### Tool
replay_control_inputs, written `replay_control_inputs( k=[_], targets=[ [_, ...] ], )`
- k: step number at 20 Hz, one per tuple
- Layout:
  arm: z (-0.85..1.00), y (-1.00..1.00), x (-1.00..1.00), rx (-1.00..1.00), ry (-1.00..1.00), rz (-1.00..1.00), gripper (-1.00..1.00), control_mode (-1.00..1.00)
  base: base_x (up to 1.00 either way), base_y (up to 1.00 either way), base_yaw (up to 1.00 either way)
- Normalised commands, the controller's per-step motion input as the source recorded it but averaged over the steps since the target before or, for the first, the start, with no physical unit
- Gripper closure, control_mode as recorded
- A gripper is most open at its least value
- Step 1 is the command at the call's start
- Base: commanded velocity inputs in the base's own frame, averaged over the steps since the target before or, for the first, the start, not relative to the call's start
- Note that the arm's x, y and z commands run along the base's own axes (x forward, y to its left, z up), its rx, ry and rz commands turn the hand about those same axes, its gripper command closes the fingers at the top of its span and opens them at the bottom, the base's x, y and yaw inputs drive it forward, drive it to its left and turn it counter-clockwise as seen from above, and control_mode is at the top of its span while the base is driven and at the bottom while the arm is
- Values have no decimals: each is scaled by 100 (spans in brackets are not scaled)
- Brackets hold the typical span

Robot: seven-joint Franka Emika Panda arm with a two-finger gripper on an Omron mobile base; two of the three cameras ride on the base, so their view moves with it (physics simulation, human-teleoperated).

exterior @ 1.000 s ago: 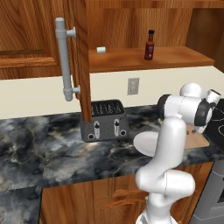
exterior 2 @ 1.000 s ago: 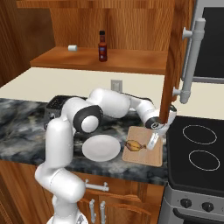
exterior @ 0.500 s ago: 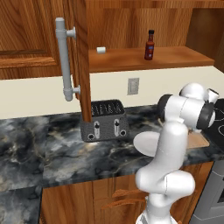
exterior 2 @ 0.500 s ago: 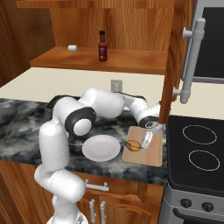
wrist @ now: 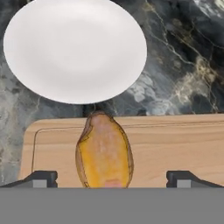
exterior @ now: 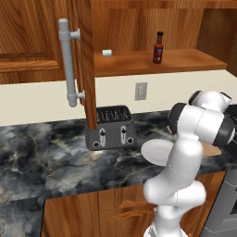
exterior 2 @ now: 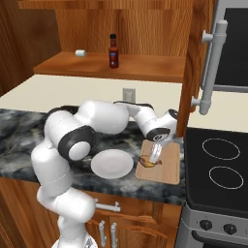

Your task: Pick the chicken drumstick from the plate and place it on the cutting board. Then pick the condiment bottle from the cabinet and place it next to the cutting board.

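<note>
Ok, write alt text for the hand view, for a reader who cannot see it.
A golden-brown oval chicken drumstick lies on a light-brown wooden cutting board, between the open gripper's two dark fingertips. Beyond the board, a round plain white plate sits on the dark marbled stone counter.

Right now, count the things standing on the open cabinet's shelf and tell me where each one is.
2: the condiment bottle stands near the shelf's middle; a small white cylinder sits apart from it, nearer the open door. The door may hide more.
</note>
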Motion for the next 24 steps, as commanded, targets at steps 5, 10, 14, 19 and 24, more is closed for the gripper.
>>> replay_control_inputs(
  k=[5, 10, 14, 19, 24],
  targets=[
    [41, 29, -16, -2, -1, 3, -100, -100, 0, 0, 0],
    [46, 27, -11, -1, 0, 2, -100, -100, 0, 0, 0],
    [46, 34, -18, -1, 0, 2, -100, -100, 0, 0, 0],
    [23, 36, -20, -6, -2, 3, -100, -100, 0, 0, 0],
    [4, 30, -25, -2, -6, 3, -100, -100, 0, 0, 0]
  ],
)
